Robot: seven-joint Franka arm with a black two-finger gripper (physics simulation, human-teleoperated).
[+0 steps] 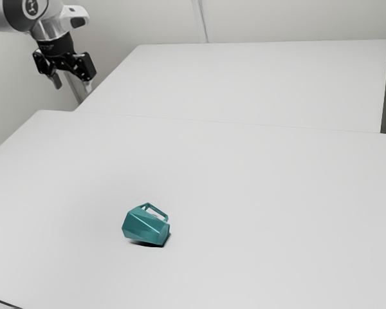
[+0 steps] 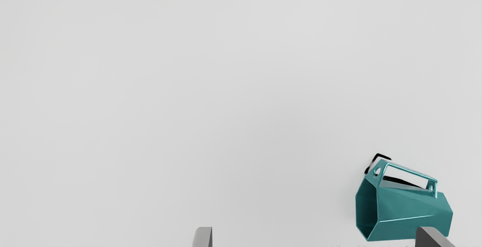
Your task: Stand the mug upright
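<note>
While it lies tipped, faceted teal mug (image 2: pixel 406 205), angular handle (image 2: pixel 412 171), smooth table (image 1: pixel 244 193)

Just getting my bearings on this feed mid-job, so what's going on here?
Nothing is being handled right now. The robot arm has its gripper open and empty, raised well away from the mug. The teal mug lies on its side on the white table, so it still needs to be picked up or tipped onto its base.
</note>
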